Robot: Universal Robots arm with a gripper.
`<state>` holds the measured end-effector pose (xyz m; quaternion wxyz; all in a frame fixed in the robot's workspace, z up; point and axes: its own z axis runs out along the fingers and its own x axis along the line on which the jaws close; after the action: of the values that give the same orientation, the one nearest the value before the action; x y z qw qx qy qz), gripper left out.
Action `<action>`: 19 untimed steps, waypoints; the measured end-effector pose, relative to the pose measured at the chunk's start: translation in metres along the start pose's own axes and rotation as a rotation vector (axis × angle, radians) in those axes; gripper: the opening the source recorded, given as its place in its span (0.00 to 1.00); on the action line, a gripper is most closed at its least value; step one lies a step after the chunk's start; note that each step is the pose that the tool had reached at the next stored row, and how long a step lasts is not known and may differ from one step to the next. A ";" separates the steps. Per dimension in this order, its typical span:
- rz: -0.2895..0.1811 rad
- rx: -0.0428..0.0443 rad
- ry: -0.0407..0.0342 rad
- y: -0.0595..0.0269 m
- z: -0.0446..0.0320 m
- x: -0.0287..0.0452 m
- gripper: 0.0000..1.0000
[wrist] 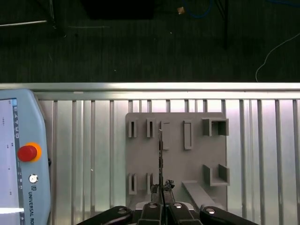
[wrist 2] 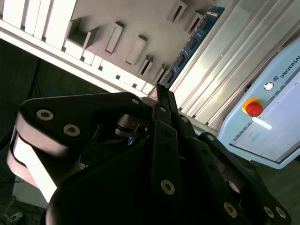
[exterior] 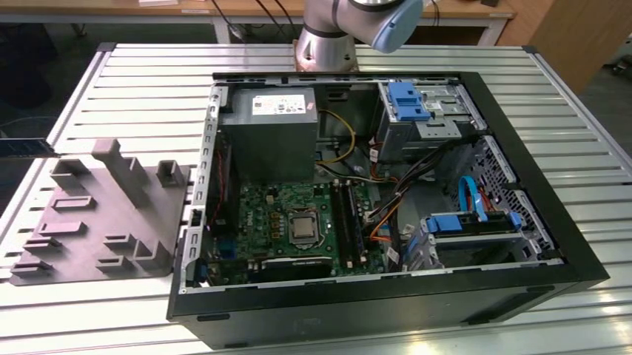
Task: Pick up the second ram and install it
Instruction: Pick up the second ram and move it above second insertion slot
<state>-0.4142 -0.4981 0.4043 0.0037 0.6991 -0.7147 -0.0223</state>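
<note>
Black jointed metal links of the hand (wrist 2: pixel 159 91) sit closest in both wrist views and taper to a narrow pinch. I read the hand (wrist: pixel 161 190) as closed tight on one end of the second ram (wrist 2: pixel 192 42), a long, thin, flat circuit stick. There is one stick in the grip. In the second wrist view its face looks blue-green with a row of dark square chips. In the first wrist view the second ram (wrist: pixel 161 154) is edge-on, a thin dark line running out from the fingertips over the fixture. I cannot tell whether it touches the fixture.

Under it lies one flat, matte grey plastic fixture (wrist: pixel 178 164) with several narrow rectangular slots and two open-sided upright blocks. It rests on the ribbed aluminium worktop (wrist: pixel 93 140). Beside the fixture is one pale blue-grey teach pendant (wrist: pixel 23 187) with one round red button (wrist: pixel 27 153).

In the exterior view the second ram (exterior: pixel 22 146) shows at the far left edge, past the fixture (exterior: pixel 99 214) and well apart from the one open black computer case (exterior: pixel 395 296). Inside the case I count:
- one grey box-shaped power supply (exterior: pixel 271 140)
- one green motherboard (exterior: pixel 266 214)
- two blue plastic brackets (exterior: pixel 407 100) (exterior: pixel 474 223)

I cannot count the long black slots on the board. The silver and pale blue arm (exterior: pixel 341 29) stands behind the case.
</note>
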 end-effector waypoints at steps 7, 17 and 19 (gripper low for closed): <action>0.000 0.0001 0.0000 -0.0256 -0.0009 -0.0006 0.12; 0.000 0.0000 0.0000 -0.0626 -0.0023 -0.0014 0.12; 0.000 0.0000 0.0000 -0.0707 -0.0025 -0.0016 0.12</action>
<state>-0.3434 -0.4981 0.4043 0.0037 0.6991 -0.7147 -0.0222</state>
